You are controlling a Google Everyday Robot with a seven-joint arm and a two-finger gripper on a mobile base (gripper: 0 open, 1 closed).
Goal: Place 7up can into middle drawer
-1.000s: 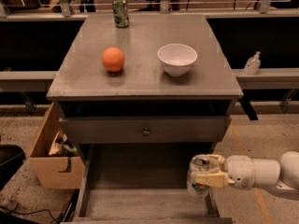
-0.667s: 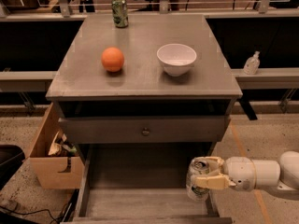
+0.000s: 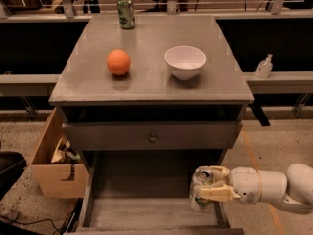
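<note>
Pincer (image 3: 209, 182) grips can (image 3: 196, 203) at right side of drawer (image 3: 146, 214), close to wall (image 3: 223, 217). Watch: if you release now, can may catch wall and tip.

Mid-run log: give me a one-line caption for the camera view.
Gripper holds the pale silver-white 7up can at the right side of the open grey wooden middle drawer.

White arm (image 3: 274, 187) stretched level from the right edge, gripper (image 3: 208, 182) low, right of centre, pointed left, clamped sideways on the can (image 3: 198, 202).
</note>
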